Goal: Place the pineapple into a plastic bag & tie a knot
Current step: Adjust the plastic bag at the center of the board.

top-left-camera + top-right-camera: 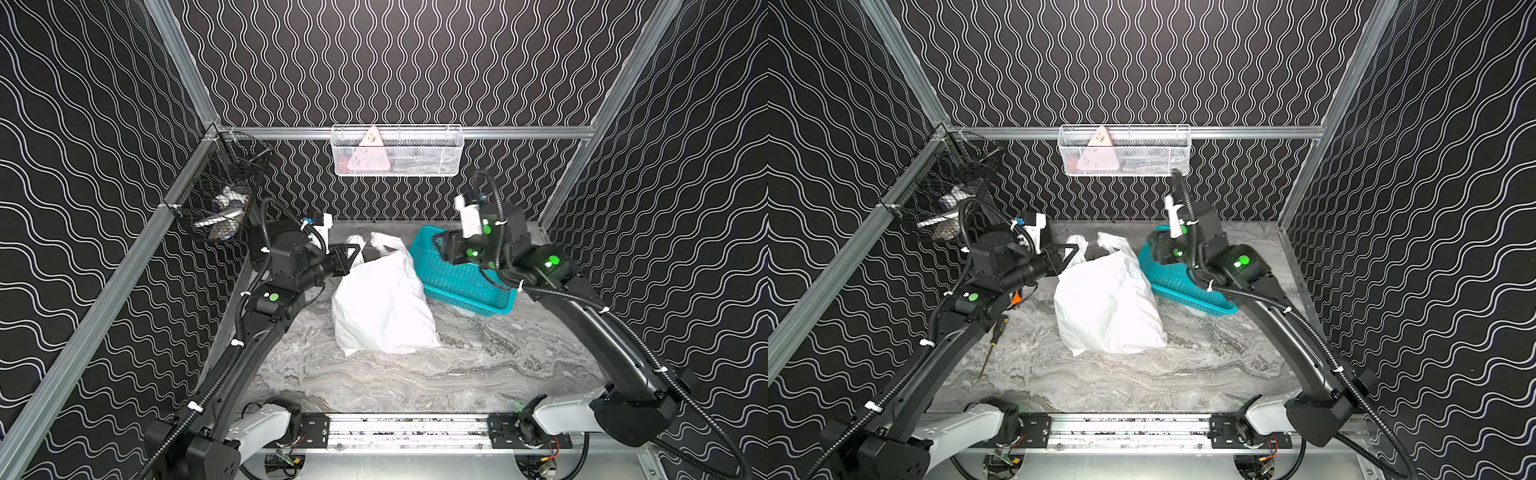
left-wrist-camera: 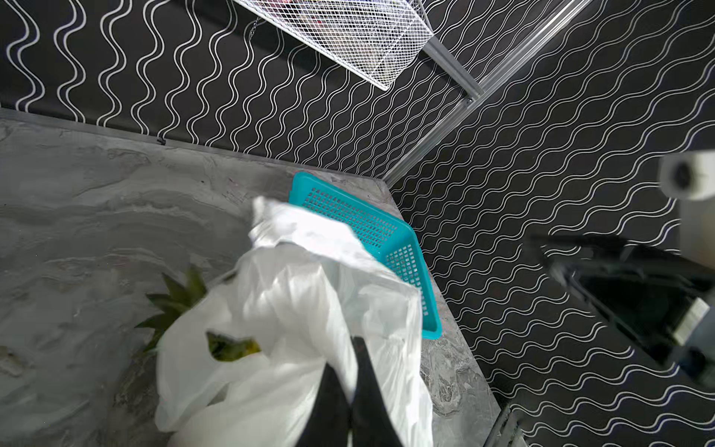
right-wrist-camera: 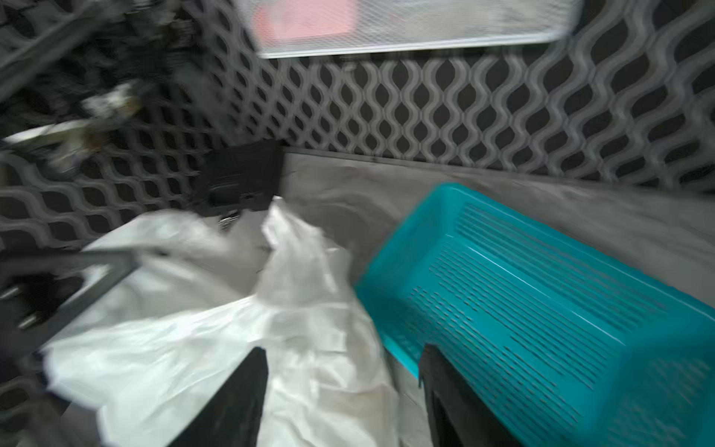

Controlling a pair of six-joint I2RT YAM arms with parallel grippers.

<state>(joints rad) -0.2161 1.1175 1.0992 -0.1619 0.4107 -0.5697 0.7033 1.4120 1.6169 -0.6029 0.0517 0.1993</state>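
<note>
Nearest me, the rail [image 1: 409, 428] carrying both arm bases runs along the front edge of the marble tabletop [image 1: 415, 386]. Beyond it the plastic bag [image 1: 382, 307] lies around the middle of the surface, its mouth turned toward the back edge. Its two handle loops [image 1: 386, 241] stand apart there, untied.

The pineapple [image 2: 178, 300] is inside. In the left wrist view I see its green crown leaves poking out at the mouth, and a yellow-green patch shows through a gap in the film.

My left gripper [image 2: 345, 360] reaches in from the left edge, fingers pressed together on the bag's film by the left handle. My right gripper [image 3: 342, 348] hangs above the line where the bag meets the teal basket [image 1: 461, 282]. Its fingers [image 3: 240, 398] stand well apart with nothing between them, though that wrist view is smeared.

That basket sits toward the back right corner, its near side against the bag, and it looks tilted to me. A screwdriver [image 1: 992, 345] lies near the left edge, partly under my left arm [image 1: 930, 365].
</note>
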